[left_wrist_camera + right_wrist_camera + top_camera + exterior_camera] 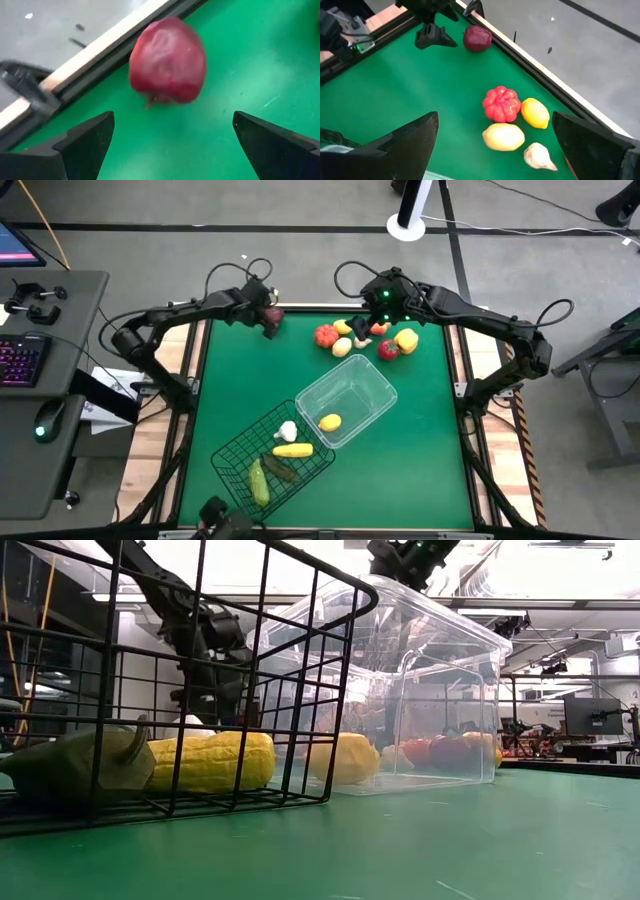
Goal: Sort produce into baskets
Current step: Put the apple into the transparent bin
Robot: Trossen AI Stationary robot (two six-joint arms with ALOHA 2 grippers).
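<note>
Produce sits split across the green desk [420,440]: a dark red round apple [167,61] lies by the far edge, the left end effector [172,145] hovering just left of it, on its near side, fingers spread wide, nothing held. Right end effector [495,150], jaws apart too, hangs over a red tomato [501,104], yellow lemon [535,113] and neighbours. Clear plastic basket [380,395] and black wire basket [235,450] sit touching, mid-desk toward the near edge.
</note>
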